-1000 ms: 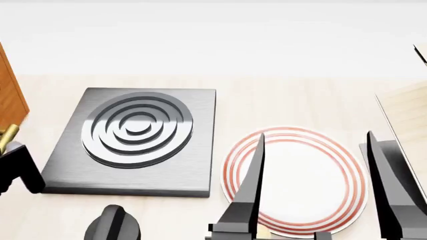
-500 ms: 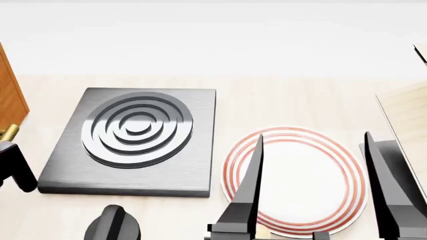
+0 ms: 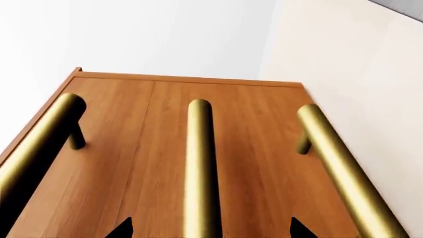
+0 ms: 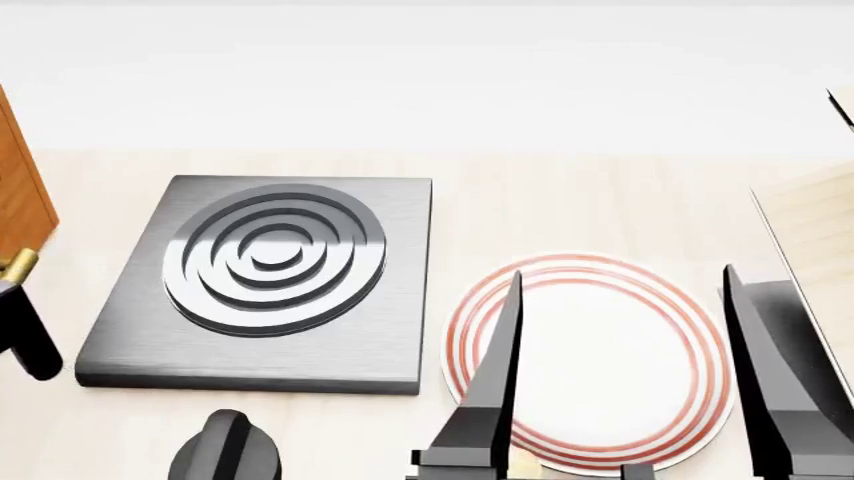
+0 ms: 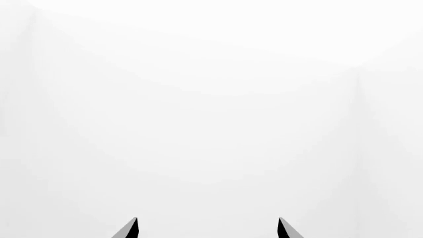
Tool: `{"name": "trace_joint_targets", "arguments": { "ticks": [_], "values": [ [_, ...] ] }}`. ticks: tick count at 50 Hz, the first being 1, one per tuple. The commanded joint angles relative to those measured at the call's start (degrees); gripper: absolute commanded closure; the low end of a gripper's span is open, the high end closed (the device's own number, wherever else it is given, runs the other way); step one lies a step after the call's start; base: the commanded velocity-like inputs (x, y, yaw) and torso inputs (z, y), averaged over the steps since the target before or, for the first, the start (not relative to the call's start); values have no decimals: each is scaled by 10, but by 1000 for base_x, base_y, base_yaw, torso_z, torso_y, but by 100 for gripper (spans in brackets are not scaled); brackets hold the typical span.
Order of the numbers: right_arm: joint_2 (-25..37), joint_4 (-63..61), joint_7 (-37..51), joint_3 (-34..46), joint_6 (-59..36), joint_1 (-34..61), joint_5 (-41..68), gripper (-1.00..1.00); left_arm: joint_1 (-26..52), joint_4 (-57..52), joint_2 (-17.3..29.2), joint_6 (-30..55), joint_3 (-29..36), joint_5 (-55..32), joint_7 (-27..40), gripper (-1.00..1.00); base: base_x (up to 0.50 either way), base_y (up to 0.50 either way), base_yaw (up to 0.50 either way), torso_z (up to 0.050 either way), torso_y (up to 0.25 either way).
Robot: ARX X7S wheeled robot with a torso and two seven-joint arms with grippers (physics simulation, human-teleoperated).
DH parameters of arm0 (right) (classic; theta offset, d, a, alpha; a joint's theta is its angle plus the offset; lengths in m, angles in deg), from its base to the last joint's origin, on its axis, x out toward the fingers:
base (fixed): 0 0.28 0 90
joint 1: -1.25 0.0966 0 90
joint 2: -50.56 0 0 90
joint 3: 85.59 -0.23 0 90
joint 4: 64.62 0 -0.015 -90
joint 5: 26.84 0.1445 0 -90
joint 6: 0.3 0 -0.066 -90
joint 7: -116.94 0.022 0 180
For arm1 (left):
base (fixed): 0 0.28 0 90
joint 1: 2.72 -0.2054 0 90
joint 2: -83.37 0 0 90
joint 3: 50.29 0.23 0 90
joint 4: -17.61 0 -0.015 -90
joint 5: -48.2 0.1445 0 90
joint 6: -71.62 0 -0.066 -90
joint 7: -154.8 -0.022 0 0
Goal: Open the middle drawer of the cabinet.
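Left wrist view, middle drawer (image 3: 165,163) handle (image 3: 199,168) running lengthwise, away from camera

Simulated kitchen counter, stove plate (image 4: 274,272), red-ringed dinner plate (image 4: 601,350), wooden cabinet (image 3: 165,148)

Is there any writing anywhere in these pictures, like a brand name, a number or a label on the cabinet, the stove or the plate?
None: no words, numbers or signs show in any view.
The cabinet shows only plain wood and brass handles.
The stove plate bears only ring grooves.
The plate bears only red rings.
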Motion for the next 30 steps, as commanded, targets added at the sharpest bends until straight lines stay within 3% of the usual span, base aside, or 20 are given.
{"name": "trace_joint_targets", "arguments": {
  "ticks": [1, 19, 20, 30],
  "values": [
    [-5, -3, -8, -8, -4, -1, -8, -100, -4, 8, -9, -16, -11, 3, -20, -100, 0, 0, 0, 0, 0],
    [0, -7, -2, -6, -9, 0, -4, -100, 1, 12, -9, -12, -12, 3, -19, -100, 0, 0, 0, 0, 0],
    [0, -7, -2, -6, -9, 0, -4, -100, 1, 11, -9, -11, -12, 3, -19, 100, 0, 0, 0, 0, 0],
    [1, -6, 1, -5, -9, 0, -2, -100, 3, 14, -9, -12, -12, 4, -17, 100, 0, 0, 0, 0, 0]
  ]
}}
